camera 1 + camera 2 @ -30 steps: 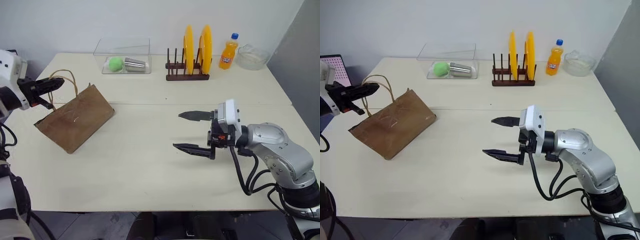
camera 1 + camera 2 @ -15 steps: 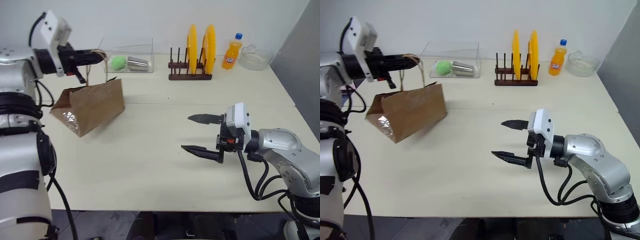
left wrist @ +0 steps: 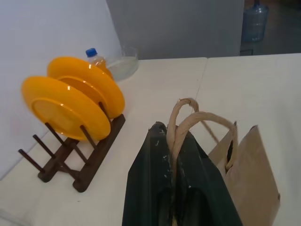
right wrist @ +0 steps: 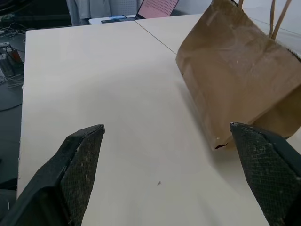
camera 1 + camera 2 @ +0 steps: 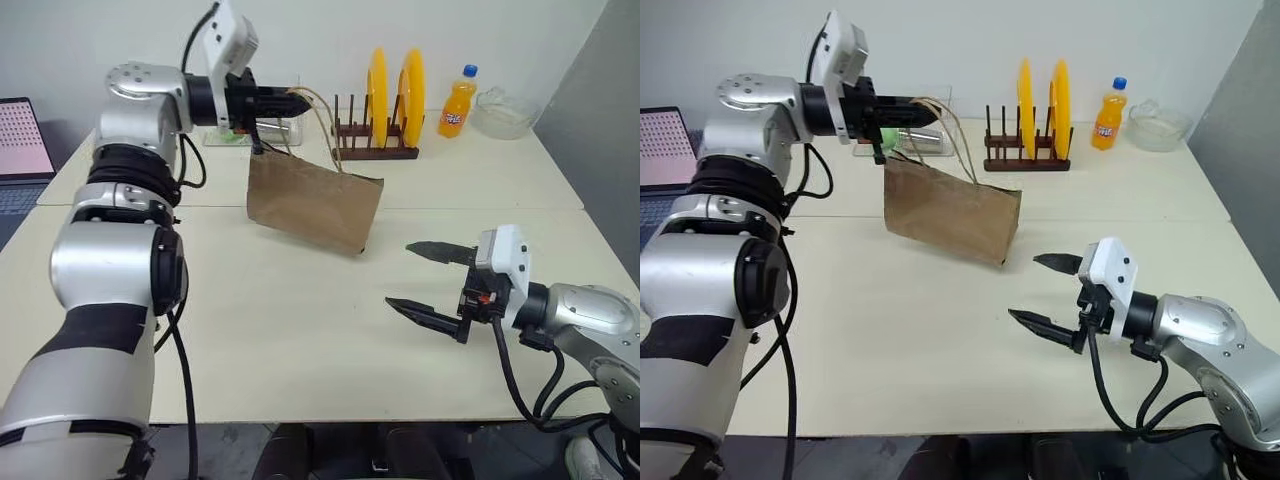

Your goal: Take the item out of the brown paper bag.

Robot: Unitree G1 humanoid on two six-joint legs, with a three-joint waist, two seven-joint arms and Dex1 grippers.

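Note:
The brown paper bag (image 5: 315,203) hangs tilted from its tan cord handles (image 3: 188,117) over the middle of the table. Its lower corner is close to the tabletop; I cannot tell whether it touches. My left gripper (image 5: 295,98) is shut on those handles, held level above the bag's top left. My right gripper (image 5: 425,280) stands open near the front right, pointing at the bag from a short way off, with nothing between its fingers (image 4: 80,160). The bag (image 4: 235,80) looks flat and creased. The item is hidden.
A wooden rack with two yellow plates (image 5: 385,110) stands at the back behind the bag. An orange soda bottle (image 5: 458,103) and a glass bowl (image 5: 503,112) are at the back right. A laptop (image 5: 25,140) sits off the table's left side.
My left gripper has swung right and up with the handles, carrying the bag from the table's left edge to its middle. The right gripper has drifted slightly right, still open.

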